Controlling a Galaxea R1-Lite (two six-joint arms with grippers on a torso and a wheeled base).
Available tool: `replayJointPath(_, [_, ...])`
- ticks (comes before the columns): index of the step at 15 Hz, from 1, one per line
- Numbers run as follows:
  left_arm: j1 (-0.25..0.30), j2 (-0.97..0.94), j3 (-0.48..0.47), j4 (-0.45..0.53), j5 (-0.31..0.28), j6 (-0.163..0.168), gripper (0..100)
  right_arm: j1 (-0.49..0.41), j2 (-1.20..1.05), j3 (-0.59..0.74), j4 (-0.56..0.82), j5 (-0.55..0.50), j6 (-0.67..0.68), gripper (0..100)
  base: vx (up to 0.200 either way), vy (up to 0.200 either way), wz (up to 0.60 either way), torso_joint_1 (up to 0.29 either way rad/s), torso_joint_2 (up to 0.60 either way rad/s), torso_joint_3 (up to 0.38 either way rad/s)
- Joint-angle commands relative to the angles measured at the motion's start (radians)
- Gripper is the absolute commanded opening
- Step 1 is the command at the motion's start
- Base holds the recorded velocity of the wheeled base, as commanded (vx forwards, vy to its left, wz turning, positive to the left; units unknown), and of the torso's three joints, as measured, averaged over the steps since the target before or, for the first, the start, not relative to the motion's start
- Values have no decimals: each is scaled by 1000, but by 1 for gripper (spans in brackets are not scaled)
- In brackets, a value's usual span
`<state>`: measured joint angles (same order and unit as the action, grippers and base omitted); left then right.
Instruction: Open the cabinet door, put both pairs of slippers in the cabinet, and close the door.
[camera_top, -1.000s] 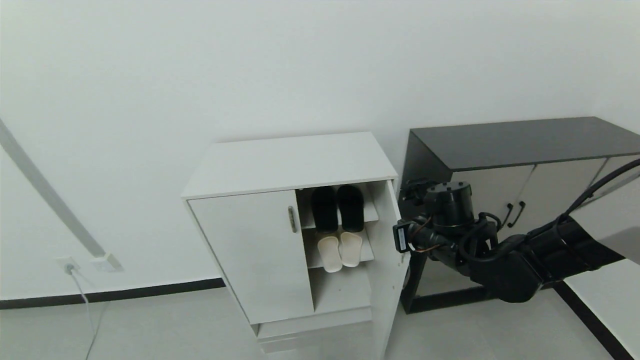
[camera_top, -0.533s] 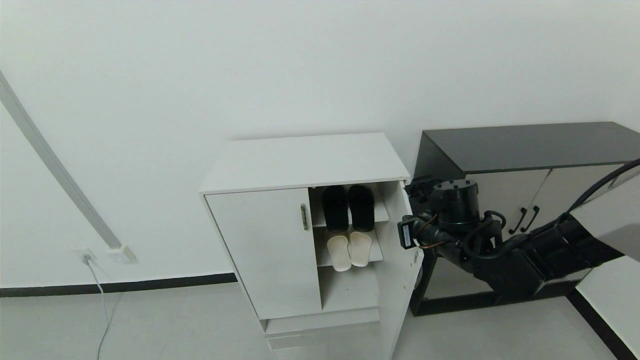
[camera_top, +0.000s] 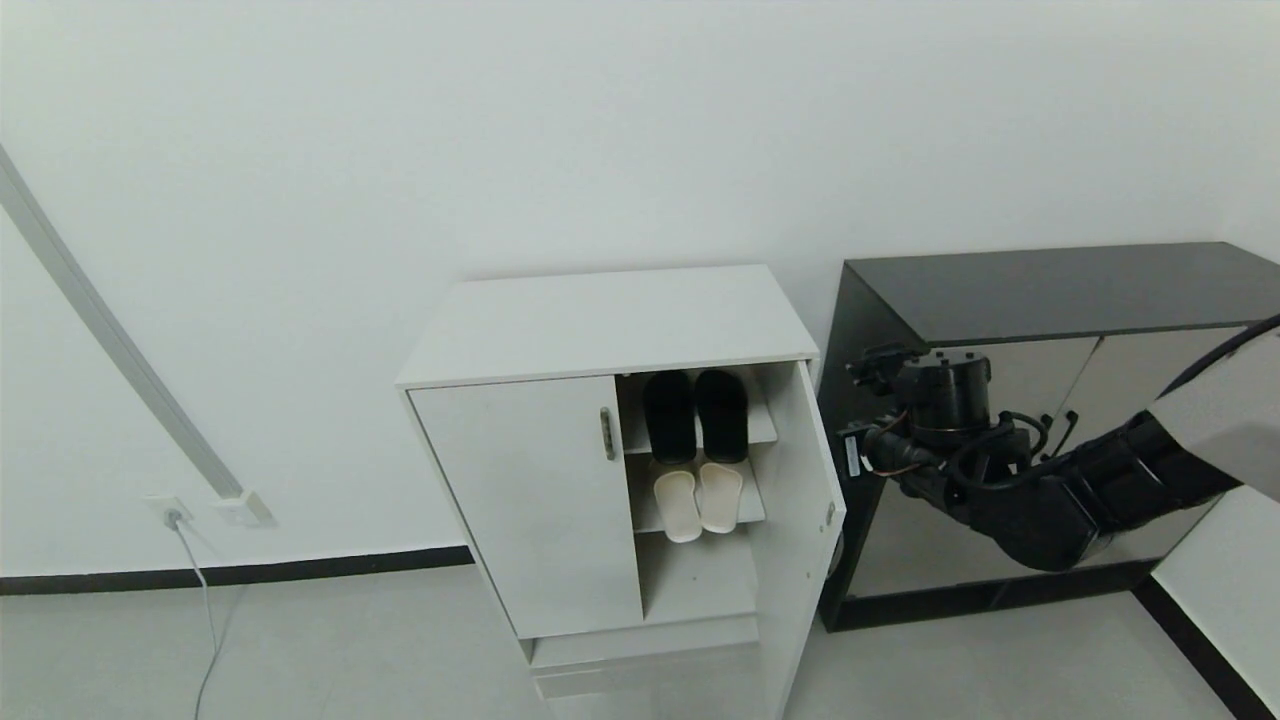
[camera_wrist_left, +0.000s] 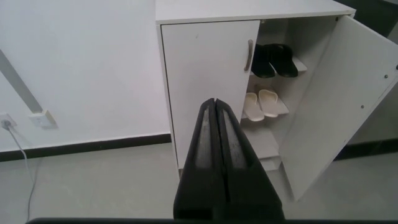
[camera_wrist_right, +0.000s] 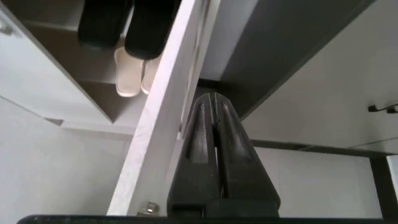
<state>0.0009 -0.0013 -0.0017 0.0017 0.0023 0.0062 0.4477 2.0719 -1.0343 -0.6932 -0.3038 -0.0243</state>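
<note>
The white cabinet (camera_top: 610, 320) stands against the wall with its left door (camera_top: 530, 500) closed and its right door (camera_top: 808, 500) swung open. Black slippers (camera_top: 697, 415) lie on the top shelf, and white slippers (camera_top: 700, 500) on the shelf below. My right arm (camera_top: 1000, 490) is just right of the open door, on its outer side. In the right wrist view the right gripper (camera_wrist_right: 214, 102) is shut and empty beside the door's edge (camera_wrist_right: 165, 112). The left gripper (camera_wrist_left: 214, 106), shut and empty, hangs well in front of the cabinet (camera_wrist_left: 205, 74), facing the closed door.
A dark sideboard (camera_top: 1050, 285) stands close to the right of the cabinet, behind my right arm. A wall socket with a cable (camera_top: 170, 515) and a slanted conduit (camera_top: 110, 340) are at the left. Bare floor (camera_top: 300, 650) lies in front of the cabinet.
The camera shifted at first, moving the whole scene to the right. Since then my right arm has drawn back to the right, away from the open door, which stays where it was.
</note>
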Motion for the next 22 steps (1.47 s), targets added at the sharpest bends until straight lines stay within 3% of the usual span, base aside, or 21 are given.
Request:
replayJointPath(1, [1, 1, 0, 0, 1, 0, 0, -4, 37, 0, 0, 6, -5, 0, 0, 0, 0, 0, 0, 0])
replayJointPath(8, [1, 1, 0, 0, 1, 0, 0, 98, 40, 25, -8, 77, 37, 0, 0, 0, 0, 0, 0, 0])
replayJointPath(13, [-1, 1, 0, 0, 1, 0, 0, 155, 13, 82, -60, 196, 95, 0, 0, 0, 0, 0, 0, 0])
replayJointPath(22, [1, 1, 0, 0, 1, 0, 0, 189, 17, 122, -114, 201, 79, 0, 0, 0, 0, 0, 0, 0])
